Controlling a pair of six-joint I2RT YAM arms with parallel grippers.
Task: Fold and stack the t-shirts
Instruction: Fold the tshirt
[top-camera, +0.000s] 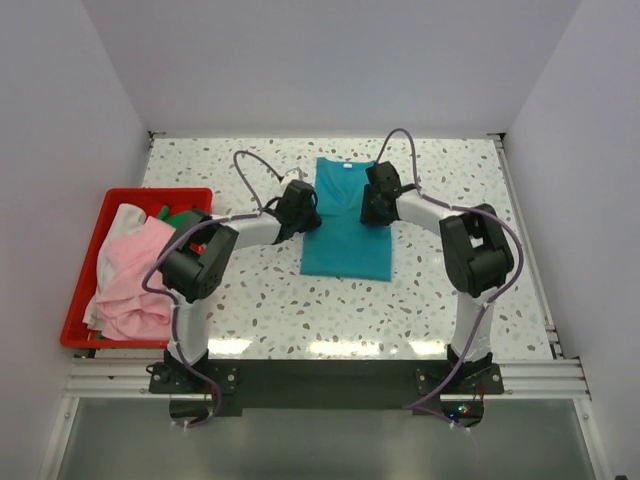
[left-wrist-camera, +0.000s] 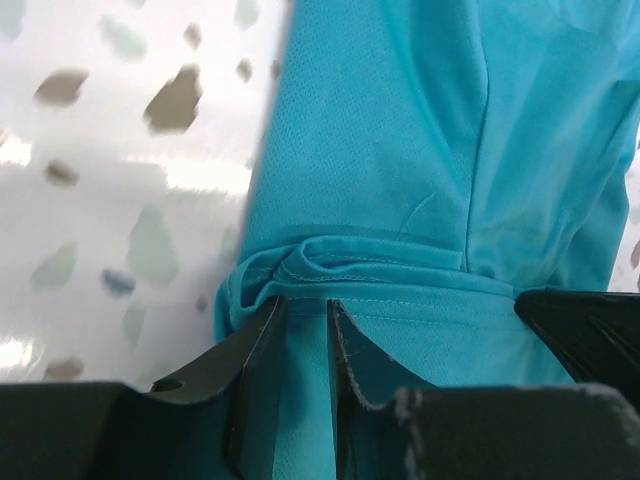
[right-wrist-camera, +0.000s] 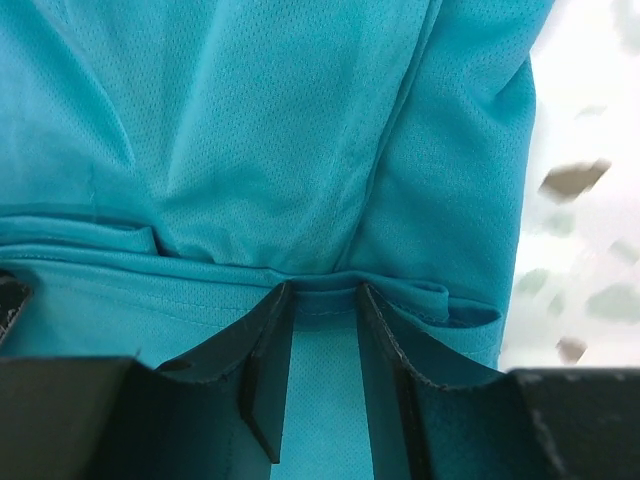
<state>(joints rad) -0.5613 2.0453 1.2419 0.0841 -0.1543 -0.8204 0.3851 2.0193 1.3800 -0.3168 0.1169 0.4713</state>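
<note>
Speckled table (top-camera: 400, 310) lies nearest. Left tool (left-wrist-camera: 306, 305) and right tool (right-wrist-camera: 325, 290) sit narrowly parted at the folded hem of the teal t-shirt (top-camera: 345, 245), twelve o'clock. Whether they pinch it, I cannot tell. I'd move both level, keeping edges square.

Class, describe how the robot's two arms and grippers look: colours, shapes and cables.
The left arm and right arm have white links between bulky black joints, on black bases. A greyish-purple cable loops along each. The left gripper and right gripper each have two flat black fingers tapering to thin tips.
</note>
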